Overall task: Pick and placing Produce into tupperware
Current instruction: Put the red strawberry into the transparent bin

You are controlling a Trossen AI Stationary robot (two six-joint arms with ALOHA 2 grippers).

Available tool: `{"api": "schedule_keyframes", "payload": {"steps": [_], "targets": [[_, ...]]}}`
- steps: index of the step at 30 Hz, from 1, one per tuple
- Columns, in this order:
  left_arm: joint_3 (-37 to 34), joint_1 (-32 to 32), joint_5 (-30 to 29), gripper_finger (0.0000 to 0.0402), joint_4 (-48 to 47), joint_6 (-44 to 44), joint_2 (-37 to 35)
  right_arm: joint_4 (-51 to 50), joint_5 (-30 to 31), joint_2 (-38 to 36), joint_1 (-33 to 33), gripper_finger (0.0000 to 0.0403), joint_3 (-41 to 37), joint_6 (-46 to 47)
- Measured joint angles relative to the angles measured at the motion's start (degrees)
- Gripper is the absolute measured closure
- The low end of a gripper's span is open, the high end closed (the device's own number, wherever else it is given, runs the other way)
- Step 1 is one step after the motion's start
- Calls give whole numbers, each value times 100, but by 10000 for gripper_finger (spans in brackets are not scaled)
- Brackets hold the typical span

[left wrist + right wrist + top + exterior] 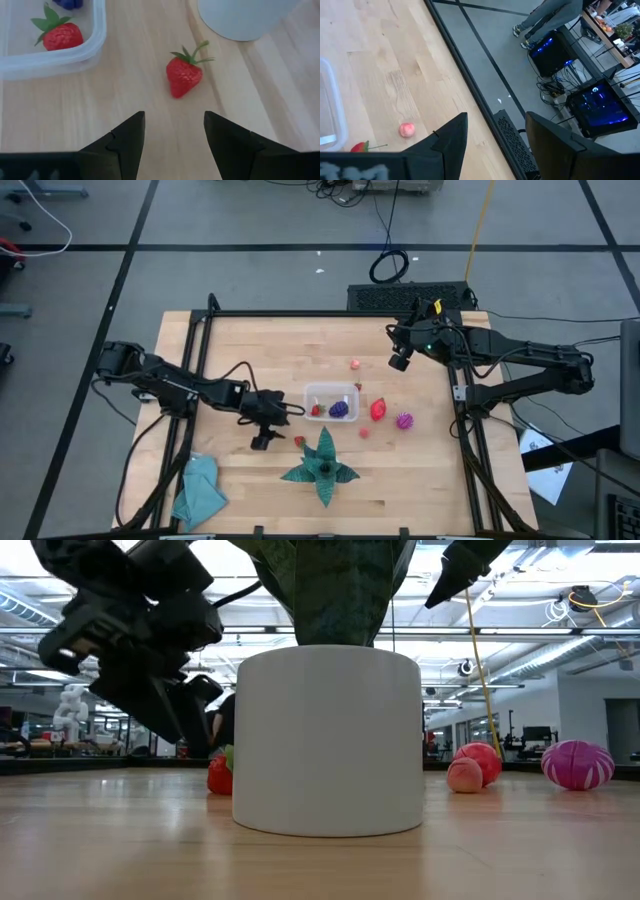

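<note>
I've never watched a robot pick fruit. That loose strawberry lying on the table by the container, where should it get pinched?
Probably across the plump red body of the strawberry, coming down from above. It lies on its side on bare wood, leaves toward the white pot, with free space either side. The left gripper is open right before it. The thin leaves look too flimsy to grip.

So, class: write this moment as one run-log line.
left gripper: open, above loose strawberry | tupperware: strawberry, purple fruit inside | right gripper: open, raised

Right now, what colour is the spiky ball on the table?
The spiky ball is magenta pink, seen best in the low view.
</note>
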Motion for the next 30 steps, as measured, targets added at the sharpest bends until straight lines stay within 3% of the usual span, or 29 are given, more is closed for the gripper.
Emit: {"api": "schedule_keyframes", "payload": {"steps": [9, 17, 30], "targets": [[-494, 220, 369, 192, 1119, 307, 0, 340, 0, 0, 0, 211, 0, -9], [-558, 214, 493, 192, 1301, 332, 33, 356, 0, 0, 0, 211, 0, -9], [-563, 226, 888, 192, 2292, 410, 923, 581, 0, 0, 0, 211, 0, -20]]}}
